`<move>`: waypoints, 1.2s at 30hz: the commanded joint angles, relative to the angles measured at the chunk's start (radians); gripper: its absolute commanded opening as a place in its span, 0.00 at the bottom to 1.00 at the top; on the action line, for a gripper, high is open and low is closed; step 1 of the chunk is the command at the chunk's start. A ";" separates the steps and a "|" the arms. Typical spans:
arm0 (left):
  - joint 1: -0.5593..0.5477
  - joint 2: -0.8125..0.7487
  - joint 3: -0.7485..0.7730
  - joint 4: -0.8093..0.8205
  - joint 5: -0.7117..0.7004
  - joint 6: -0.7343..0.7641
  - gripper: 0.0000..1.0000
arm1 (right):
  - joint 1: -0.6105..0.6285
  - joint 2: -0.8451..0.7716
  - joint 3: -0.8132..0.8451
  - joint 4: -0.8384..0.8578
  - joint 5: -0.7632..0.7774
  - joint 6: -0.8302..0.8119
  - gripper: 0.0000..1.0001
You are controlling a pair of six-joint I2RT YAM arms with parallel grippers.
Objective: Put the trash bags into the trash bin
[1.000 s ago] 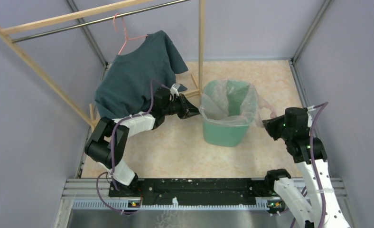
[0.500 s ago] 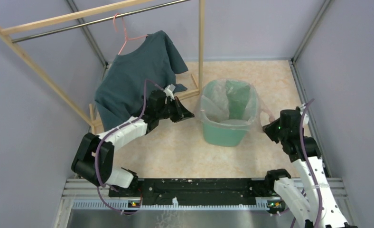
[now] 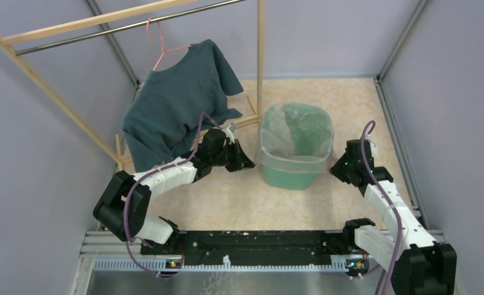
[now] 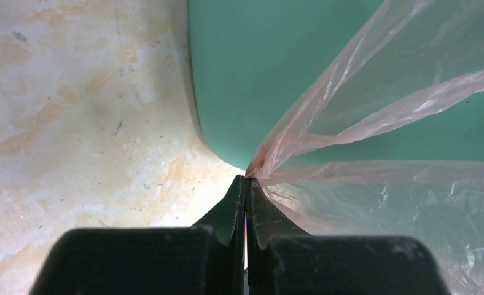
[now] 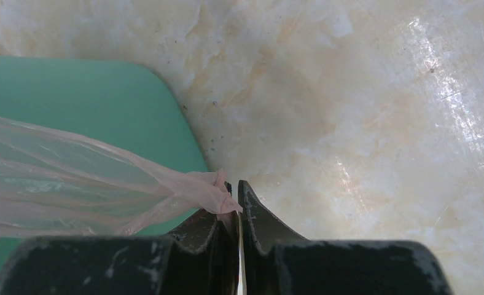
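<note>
Lowered against trash bin point(image 3: 288, 180) sides since earlier frame: left gripper point(image 3: 248, 165), right gripper point(image 3: 334, 169), each pinched tight on trash bags point(image 3: 292, 161) film. Cuffed over rim; judged nearly seated.

The whole cell is being viewed from above and behind the arm bases point(image 3: 160, 230), facing downward. The trash bin point(image 3: 292, 177) wall and trash bag point(image 3: 276, 132) film are being framed at very close range by each wrist camera, from opposite sides; both, plus the floor point(image 3: 227, 203), are being shared across all views.
</note>
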 commanded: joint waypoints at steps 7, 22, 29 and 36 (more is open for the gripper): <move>-0.025 -0.018 -0.033 -0.040 -0.091 0.075 0.00 | -0.008 -0.027 0.089 -0.041 0.078 -0.115 0.12; -0.086 -0.014 -0.073 -0.041 -0.136 0.067 0.00 | -0.008 0.014 0.043 0.013 -0.014 -0.130 0.18; -0.090 -0.077 -0.089 -0.062 -0.187 0.065 0.07 | -0.008 -0.166 0.172 -0.127 0.130 -0.204 0.71; -0.088 -0.150 -0.127 -0.114 -0.223 0.078 0.20 | -0.008 -0.147 0.468 -0.306 0.247 -0.305 0.84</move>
